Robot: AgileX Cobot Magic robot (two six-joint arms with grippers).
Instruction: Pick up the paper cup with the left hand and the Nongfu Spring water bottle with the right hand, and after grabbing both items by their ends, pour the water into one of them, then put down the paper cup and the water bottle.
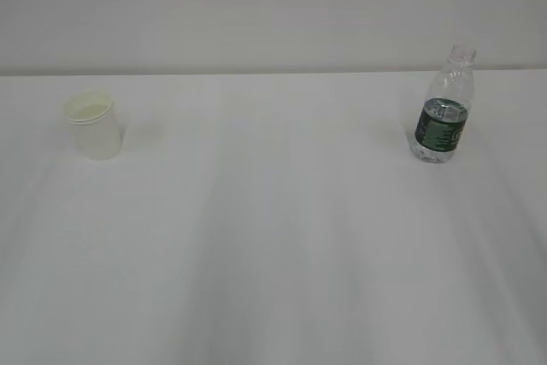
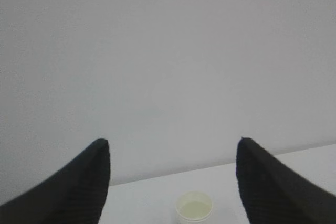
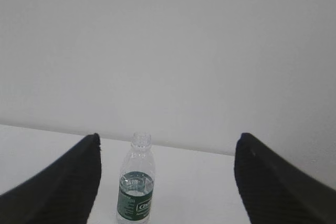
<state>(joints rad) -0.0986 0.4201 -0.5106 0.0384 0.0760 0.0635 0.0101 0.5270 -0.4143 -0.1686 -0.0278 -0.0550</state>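
- We saw a wide white table (image 1: 273, 254) bearing only two containers, set well apart from each other along its far side, close to the pale wall (image 1: 273, 6).
- The Nongfu Spring water bottle (image 1: 444, 108) stood upright and capless, far to the right of the cup; the water (image 1: 442, 150) filled its lower part up to about the top of the dark green label.
- The paper cup (image 1: 92, 124) stood upright on its base, mouth up; we could make out only its pale cream inside, and could not tell whether it held anything.
- The right hand (image 3: 168, 145) hung back from the bottle with its fingers spread wide, empty, the bottle (image 3: 136, 182) framed between them.
- The left hand (image 2: 173, 145) was likewise released and holding nothing, short of the cup (image 2: 194, 207).
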